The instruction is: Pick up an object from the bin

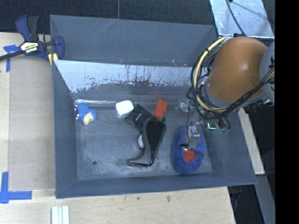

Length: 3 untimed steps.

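Blue fuzzy slipper (179, 161) just under end effector (192, 136)

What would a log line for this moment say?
gripper | over blue fuzzy oval thing with red spot | right side of grey metal bin | not lifted

clear: bin floor (100, 148) front-L | obst: black tool (149, 141) ctr, blue plush (189, 160) R | gap btwn prob. tight

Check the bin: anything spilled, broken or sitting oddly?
Nothing spilled or visibly broken. Only oddity: dark streaky scuffs across the bin's back wall. The pincer is over the blue oval pad at the view's right.
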### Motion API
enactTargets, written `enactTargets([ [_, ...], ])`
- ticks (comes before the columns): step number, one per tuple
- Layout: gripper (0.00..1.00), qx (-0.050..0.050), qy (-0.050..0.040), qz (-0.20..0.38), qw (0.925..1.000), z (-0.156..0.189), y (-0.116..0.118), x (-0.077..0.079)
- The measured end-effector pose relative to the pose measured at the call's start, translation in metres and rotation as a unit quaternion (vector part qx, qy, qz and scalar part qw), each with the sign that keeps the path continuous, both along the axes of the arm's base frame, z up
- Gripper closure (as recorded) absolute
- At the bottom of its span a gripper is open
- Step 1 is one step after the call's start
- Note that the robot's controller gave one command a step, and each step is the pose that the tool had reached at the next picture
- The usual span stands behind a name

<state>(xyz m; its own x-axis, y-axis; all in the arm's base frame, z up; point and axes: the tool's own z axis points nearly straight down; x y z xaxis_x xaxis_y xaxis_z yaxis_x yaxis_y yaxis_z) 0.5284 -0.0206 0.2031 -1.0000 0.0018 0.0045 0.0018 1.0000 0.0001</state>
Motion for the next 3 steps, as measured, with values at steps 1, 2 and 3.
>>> enactTargets([
  [1, 0.0, 0.001, -0.0088, 0.182, 0.9832, -0.131, -0.08, -0.038],
  [2, 0.0, 0.0, -0.0063, 0.308, 0.9513, -0.102, -0.054, -0.044],
  [3, 0.0, 0.0, -0.0047, 0.492, 0.8708, -0.084, -0.042, -0.045],
])
